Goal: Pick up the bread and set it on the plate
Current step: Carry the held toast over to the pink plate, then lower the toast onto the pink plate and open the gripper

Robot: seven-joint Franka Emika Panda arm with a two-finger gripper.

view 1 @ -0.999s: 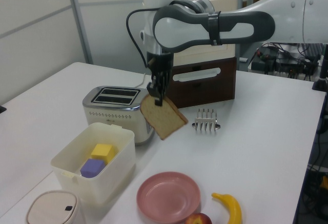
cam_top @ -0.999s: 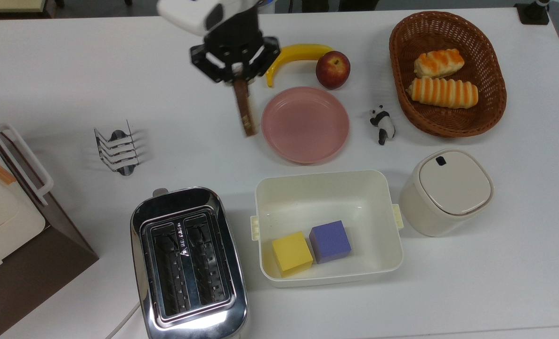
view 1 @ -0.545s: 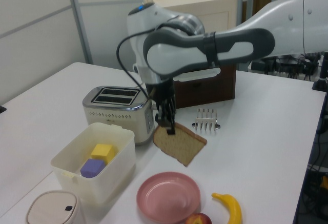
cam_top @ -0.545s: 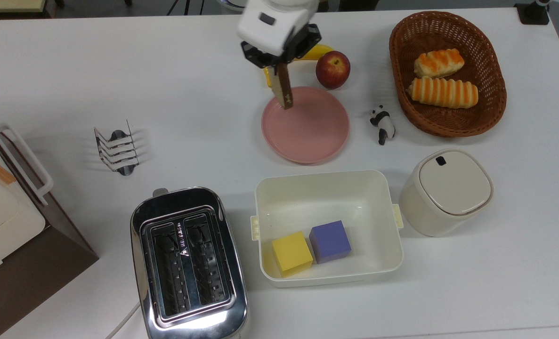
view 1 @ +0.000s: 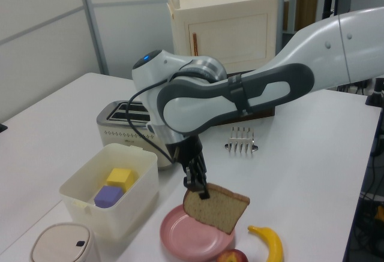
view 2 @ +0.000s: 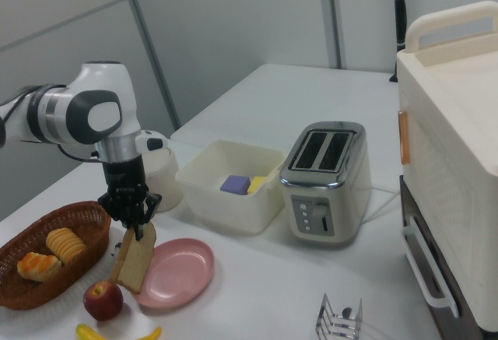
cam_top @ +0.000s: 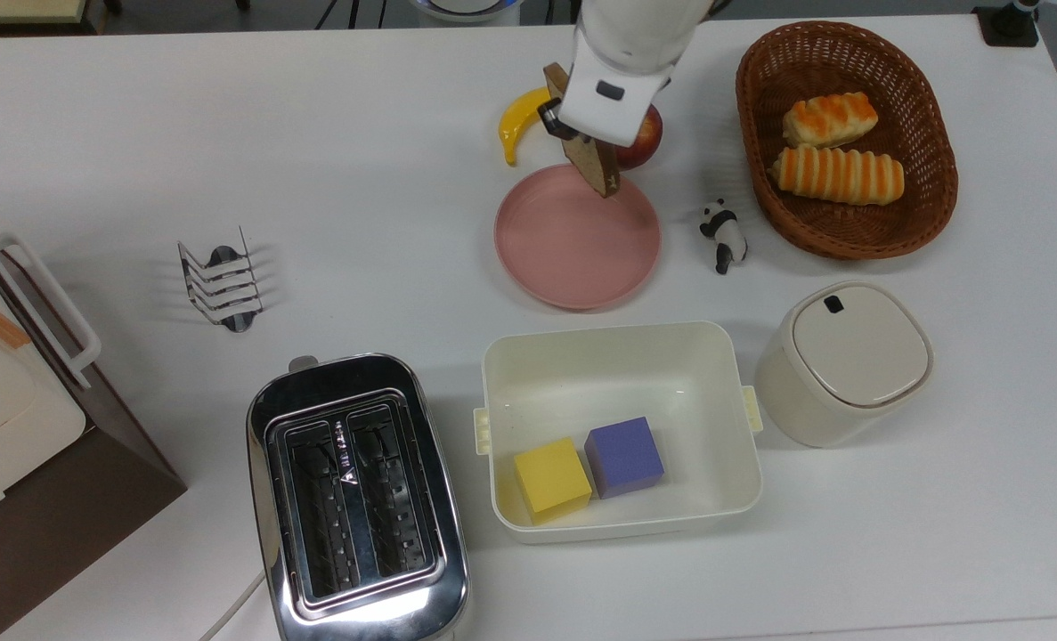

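Note:
The bread (view 1: 217, 208) is a brown slice with a darker crust, hanging tilted and nearly upright from my gripper (view 1: 200, 189), which is shut on its top corner. In the top view the bread (cam_top: 592, 160) appears edge-on over the far rim of the round pink plate (cam_top: 573, 249), next to the apple. In the right view the gripper (view 2: 134, 227) holds the bread (view 2: 136, 258) just beside the plate (view 2: 175, 274), its lower edge close to the table. The plate (view 1: 180, 238) has nothing lying on it.
A red apple (cam_top: 646, 142) and a banana (cam_top: 519, 120) lie just behind the plate. A panda figure (cam_top: 722, 233) and a wicker basket (cam_top: 760, 53) of striped rolls sit to the top view's right. Nearer are a white tub (cam_top: 617, 331), lidded canister (cam_top: 844, 361), toaster (cam_top: 354, 499) and toast rack (cam_top: 221, 280).
The arm has carried the bread toward the top view's right, from beside the plate's left edge to over its far rim, and has lowered it toward the plate.

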